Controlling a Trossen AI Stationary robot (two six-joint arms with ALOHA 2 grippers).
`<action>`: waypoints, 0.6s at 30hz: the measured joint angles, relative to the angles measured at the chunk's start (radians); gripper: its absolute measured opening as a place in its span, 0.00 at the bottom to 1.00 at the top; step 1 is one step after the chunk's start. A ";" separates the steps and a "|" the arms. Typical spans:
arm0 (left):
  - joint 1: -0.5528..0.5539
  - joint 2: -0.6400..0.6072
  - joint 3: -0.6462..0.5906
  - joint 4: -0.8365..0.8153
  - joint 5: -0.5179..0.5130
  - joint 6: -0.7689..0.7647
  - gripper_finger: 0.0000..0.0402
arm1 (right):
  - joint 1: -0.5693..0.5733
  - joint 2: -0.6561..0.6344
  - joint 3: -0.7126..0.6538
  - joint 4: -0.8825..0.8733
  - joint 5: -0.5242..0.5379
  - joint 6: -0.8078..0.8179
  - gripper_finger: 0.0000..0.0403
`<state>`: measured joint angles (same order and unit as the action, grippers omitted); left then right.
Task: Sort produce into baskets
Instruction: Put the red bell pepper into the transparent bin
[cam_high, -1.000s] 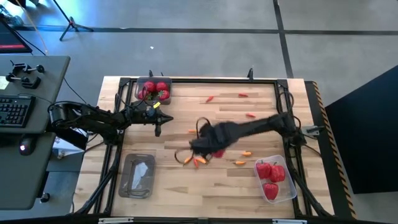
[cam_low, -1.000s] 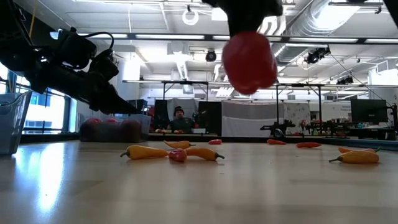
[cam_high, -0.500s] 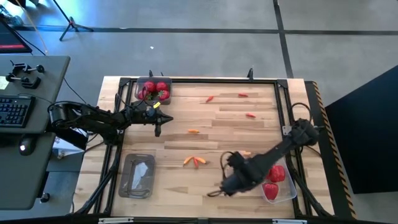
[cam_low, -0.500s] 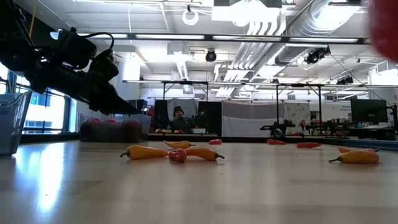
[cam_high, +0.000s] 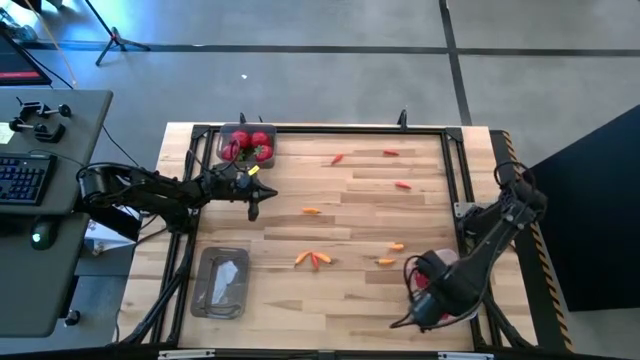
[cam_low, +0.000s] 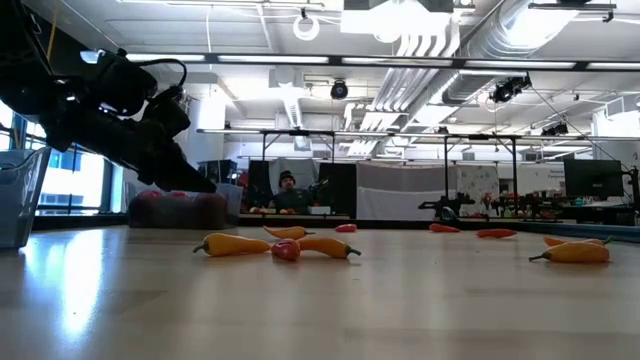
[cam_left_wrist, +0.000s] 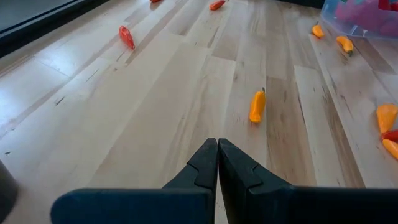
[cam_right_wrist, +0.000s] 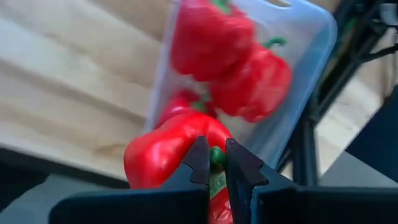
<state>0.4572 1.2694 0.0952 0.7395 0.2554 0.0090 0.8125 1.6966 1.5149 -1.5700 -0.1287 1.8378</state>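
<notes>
My right gripper (cam_right_wrist: 214, 149) is shut on a red bell pepper (cam_right_wrist: 165, 152) over the near-right clear basket (cam_right_wrist: 320, 37), which holds other red peppers (cam_right_wrist: 249, 81). In the high view the right arm (cam_high: 450, 285) covers that basket. My left gripper (cam_high: 253, 208) is shut and empty, just above the table near the far-left basket (cam_high: 247, 143) of round red fruits. Small orange pieces (cam_high: 315, 260) and red pieces (cam_high: 338, 158) lie scattered on the table. My right gripper pinches the pepper's green stem (cam_right_wrist: 215, 159) between its two fingers, coming from above. The pepper hangs below the fingers, lifted clear, over the near end of the basket.
A third clear basket (cam_high: 222, 282) with something pale in it stands at the near left. An orange piece (cam_left_wrist: 257, 106) lies ahead of my left gripper. Black frame rails (cam_high: 460, 170) run along the table's edges. A desk with a keyboard (cam_high: 25, 178) stands to the left.
My right gripper has carried the red pepper, lifted clear, from above the table's middle toward the near right corner, and now stands over the near-right basket.
</notes>
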 joint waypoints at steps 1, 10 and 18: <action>0.000 0.000 0.000 0.000 0.000 0.000 0.00 | 0.007 -0.014 -0.029 -0.001 0.000 0.008 0.01; 0.000 0.000 0.000 -0.003 0.000 0.002 0.00 | 0.063 -0.056 -0.207 -0.002 -0.058 -0.004 0.01; 0.000 0.000 0.000 -0.003 0.000 0.002 0.00 | 0.086 -0.056 -0.238 0.000 -0.063 0.023 0.03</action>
<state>0.4572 1.2694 0.0952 0.7368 0.2554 0.0110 0.8989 1.6405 1.2770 -1.5703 -0.1921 1.8611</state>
